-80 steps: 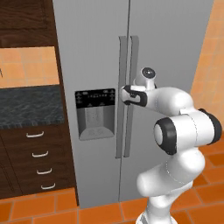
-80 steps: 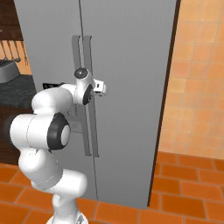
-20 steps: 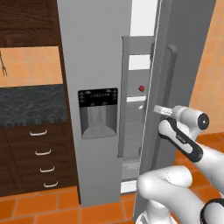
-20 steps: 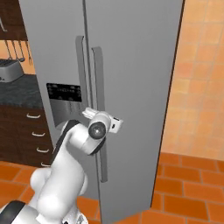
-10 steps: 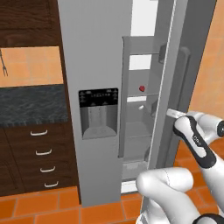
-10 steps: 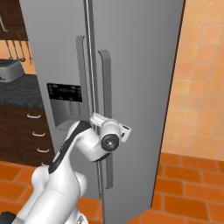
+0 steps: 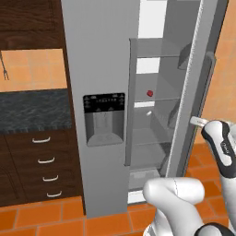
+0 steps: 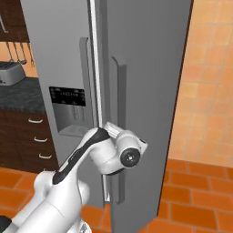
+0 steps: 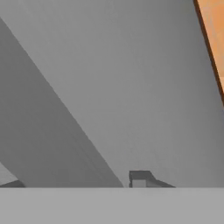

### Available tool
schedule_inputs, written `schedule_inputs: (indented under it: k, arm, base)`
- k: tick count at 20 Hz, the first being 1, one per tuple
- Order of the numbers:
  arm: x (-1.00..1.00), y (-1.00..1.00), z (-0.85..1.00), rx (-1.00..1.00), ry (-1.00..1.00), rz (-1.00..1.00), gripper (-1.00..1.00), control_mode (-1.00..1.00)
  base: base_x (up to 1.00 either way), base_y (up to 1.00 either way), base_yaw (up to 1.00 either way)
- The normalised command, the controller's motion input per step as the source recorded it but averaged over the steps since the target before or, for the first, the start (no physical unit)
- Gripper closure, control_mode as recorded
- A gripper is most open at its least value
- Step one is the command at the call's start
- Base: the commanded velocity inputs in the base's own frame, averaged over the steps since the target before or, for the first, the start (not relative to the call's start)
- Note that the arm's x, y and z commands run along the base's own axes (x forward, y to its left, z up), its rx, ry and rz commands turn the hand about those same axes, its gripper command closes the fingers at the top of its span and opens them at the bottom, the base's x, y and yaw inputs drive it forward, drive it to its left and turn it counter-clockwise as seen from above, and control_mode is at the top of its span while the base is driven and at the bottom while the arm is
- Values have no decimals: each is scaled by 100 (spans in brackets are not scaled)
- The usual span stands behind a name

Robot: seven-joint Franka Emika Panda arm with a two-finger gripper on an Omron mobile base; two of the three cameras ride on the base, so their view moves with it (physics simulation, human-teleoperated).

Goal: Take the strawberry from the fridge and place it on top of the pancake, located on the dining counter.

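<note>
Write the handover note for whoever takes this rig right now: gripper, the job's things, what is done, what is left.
Gripper: at the edge of the fridge's right door; whether its jaws are open or shut cannot be told, and nothing is seen held.
Strawberry: on a middle shelf inside the fridge, untouched.
Right door: swung partly open; the left door with the dispenser is shut.
Done: the fridge is opened.
Left: reach in, grasp the strawberry, drive to the dining counter and set it on the pancake.
</note>
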Motion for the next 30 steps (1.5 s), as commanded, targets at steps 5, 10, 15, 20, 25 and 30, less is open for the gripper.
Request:
schedule_inputs:
  k: [5, 10, 15, 20, 25, 30]
  arm:
    - [-22, -100, 0, 25, 4, 0, 100, -100]
    - [-6, -100, 0, 27, 0, 0, 100, -100]
    - [6, -100, -6, 25, 0, 0, 100, -100]
    - [1, -100, -2, 15, 0, -16, 100, -100]
    - [-81, -32, 31, 13, -21, -6, 100, -100]
    - [-100, 0, 39, 7, -32, 0, 100, -100]
  base:
    - [0, 0, 0]
    - [0, 0, 0]
    - [0, 0, 0]
    - [0, 0, 0]
    - [0, 0, 0]
    - [0, 0, 0]
